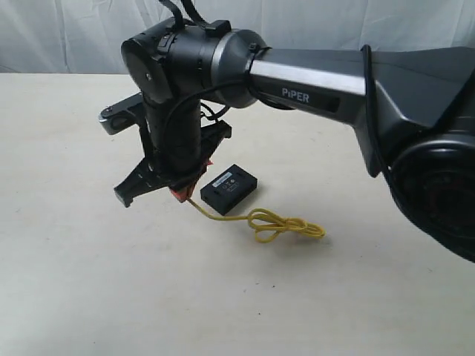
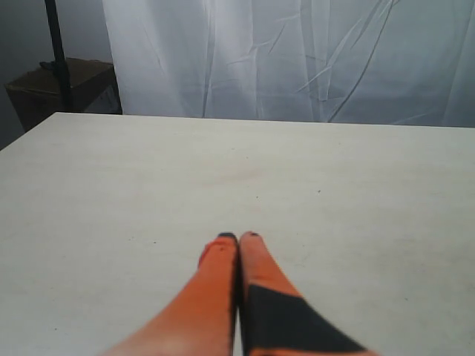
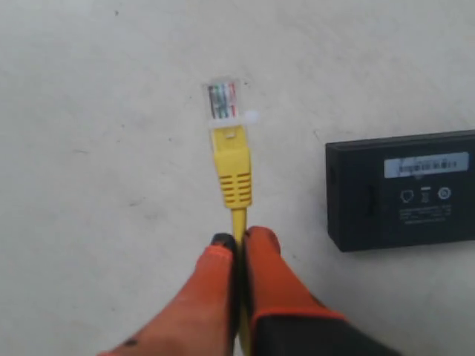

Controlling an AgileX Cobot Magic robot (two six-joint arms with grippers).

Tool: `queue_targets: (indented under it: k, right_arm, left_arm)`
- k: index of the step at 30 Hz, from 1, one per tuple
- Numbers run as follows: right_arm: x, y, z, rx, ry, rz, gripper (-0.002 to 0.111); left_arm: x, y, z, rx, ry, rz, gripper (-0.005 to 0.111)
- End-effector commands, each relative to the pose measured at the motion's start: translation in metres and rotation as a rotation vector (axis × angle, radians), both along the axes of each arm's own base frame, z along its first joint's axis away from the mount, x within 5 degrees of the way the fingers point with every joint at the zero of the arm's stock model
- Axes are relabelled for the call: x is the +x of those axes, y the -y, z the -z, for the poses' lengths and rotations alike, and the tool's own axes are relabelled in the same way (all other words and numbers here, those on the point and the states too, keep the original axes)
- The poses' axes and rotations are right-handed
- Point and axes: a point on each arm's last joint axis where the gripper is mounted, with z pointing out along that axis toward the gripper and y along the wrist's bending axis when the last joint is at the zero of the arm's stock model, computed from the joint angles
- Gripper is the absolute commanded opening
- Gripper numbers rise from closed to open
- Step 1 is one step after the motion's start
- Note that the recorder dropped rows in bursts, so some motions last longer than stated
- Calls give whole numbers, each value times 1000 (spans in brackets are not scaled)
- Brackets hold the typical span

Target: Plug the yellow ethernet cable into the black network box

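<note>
Right claw (image 3: 239,239) tight on yellow ethernet cable (image 3: 231,178) — plug (image 3: 223,100) plain only wrist-side

Bright yellow cable (image 3: 231,167) now, its clear plug (image 3: 223,100) showing red, green and white stripes; black box (image 3: 401,189) wearing a pale grey label strip (image 3: 426,165); right gripper (image 3: 240,239) orange with a black patch — left gripper (image 2: 239,237) the same; table (image 2: 111,185) plain cream; curtain (image 2: 297,59) white.

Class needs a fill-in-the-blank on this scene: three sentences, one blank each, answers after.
The right gripper is shut on the yellow ethernet cable just behind its clear ____.
The left gripper is shut and holds ____.
The held plug is ____ yet inserted in the black network box.
Missing words: plug; nothing; not.
</note>
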Motion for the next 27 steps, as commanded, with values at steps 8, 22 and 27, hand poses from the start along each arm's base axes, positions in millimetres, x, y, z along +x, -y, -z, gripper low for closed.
queue_targets:
  k: [8, 22, 27]
  right_arm:
    - [16, 36, -27, 68, -1, 59, 0]
    - [-14, 77, -33, 63, 76, 21, -1]
    - [-9, 98, -25, 81, 60, 86, -1]
  left_arm:
    - [0, 0, 0, 0, 12, -2, 0]
    - [0, -2, 0, 104, 11, -10, 0]
    - [0, -2, 0, 108, 11, -10, 0]
